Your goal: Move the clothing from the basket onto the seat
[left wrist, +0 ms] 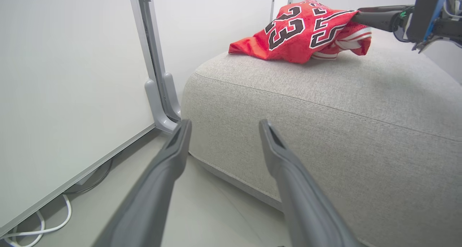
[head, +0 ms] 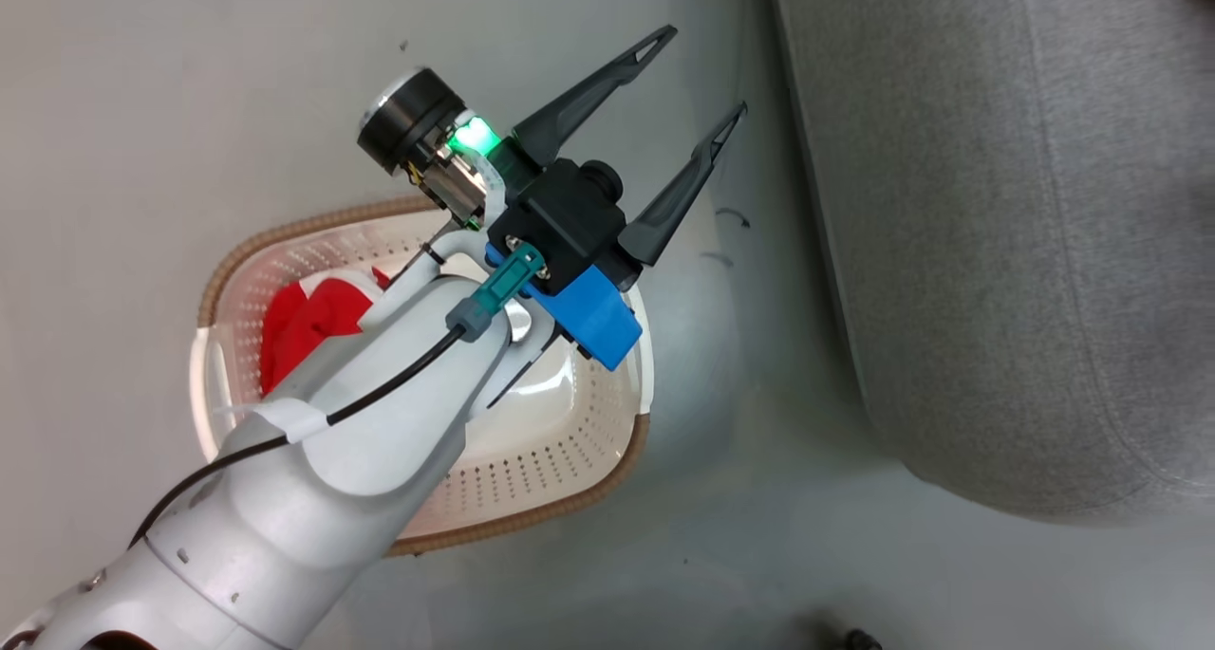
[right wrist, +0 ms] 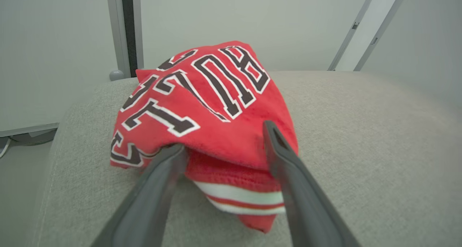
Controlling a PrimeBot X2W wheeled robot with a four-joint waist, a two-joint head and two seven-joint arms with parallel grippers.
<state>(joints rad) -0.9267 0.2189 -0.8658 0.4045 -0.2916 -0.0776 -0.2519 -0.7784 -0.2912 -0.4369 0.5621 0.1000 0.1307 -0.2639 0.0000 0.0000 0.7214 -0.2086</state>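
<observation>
**Back out clean, no snags**

My right gripper stands spread astride the jersey, which lies bunched on the seat. I should pull straight back along my fingers, lifting slightly so no fold snags. My left gripper, also spread, hangs by the basket, where the other red garment waits.

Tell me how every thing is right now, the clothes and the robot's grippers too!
Jersey: crumpled, lying on the seat.
Red garment: bunched up inside the basket, not moved yet.
Basket: upright, one garment in it.
Seat: has the jersey on top.
Left gripper: open, empty, above the floor by the basket.
Right gripper: open, a finger on each side of the jersey.
</observation>
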